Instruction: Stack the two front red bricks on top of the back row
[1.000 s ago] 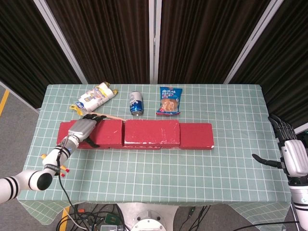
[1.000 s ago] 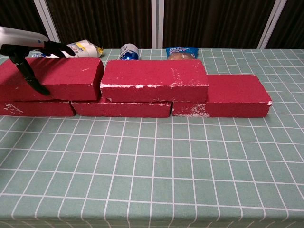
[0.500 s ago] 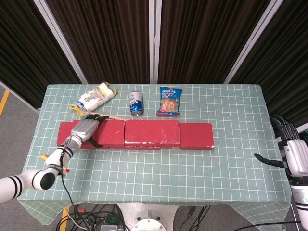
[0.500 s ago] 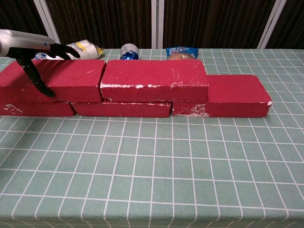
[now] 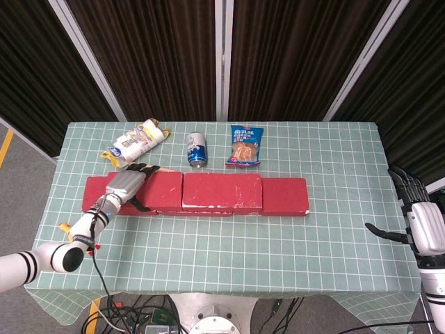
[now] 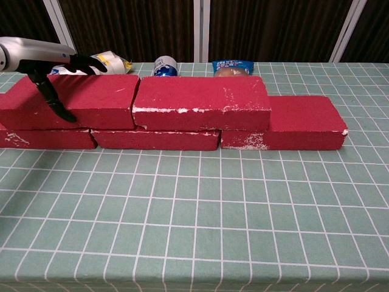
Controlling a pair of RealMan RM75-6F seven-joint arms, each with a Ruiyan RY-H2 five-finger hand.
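Note:
Three red bricks lie in a row, and the right one has a partly bare top. Two more red bricks lie on top: a left one and a middle one, end to end and touching. My left hand holds the left top brick, its fingers across the top and its thumb down the front face. My right hand hangs with fingers spread beyond the table's right edge, holding nothing.
Behind the bricks lie a white and yellow packet, a blue can on its side and a blue snack bag. The green checked cloth stretches in front of the bricks.
My left hand has slid the left top brick to the right until it meets the middle top brick, which shifted slightly right too. The right hand has barely moved.

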